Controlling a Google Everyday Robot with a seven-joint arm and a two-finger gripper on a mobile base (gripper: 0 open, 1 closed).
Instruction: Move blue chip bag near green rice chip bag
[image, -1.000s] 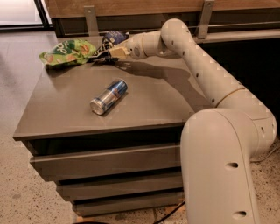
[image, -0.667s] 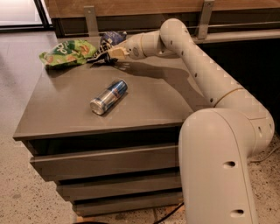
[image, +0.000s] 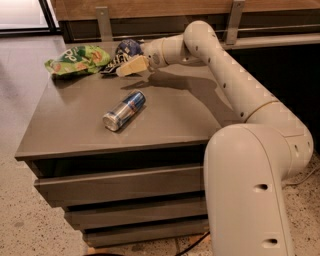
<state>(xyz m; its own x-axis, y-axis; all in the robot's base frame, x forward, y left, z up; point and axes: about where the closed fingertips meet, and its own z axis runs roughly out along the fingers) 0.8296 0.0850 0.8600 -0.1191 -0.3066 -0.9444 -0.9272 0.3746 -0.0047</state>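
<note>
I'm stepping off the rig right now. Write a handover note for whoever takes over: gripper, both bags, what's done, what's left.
Gripper: at the far edge of the table, right at the blue chip bag; it is open, not holding the bag.
Blue chip bag: close beside the green rice chip bag, on its right.
Done: the bags look near each other.
Left: probably pull the arm back, clear of the drink can lying mid-table.

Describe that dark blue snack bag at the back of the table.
The small, glossy navy-blue chip bag, white lettering on it, looks like crumpled foil. It sits at the far edge of the grey table, close beside the bright green glossy chip bag. The robot's tan tool lies across its front, hiding part; it isn't gripping the bag.
</note>
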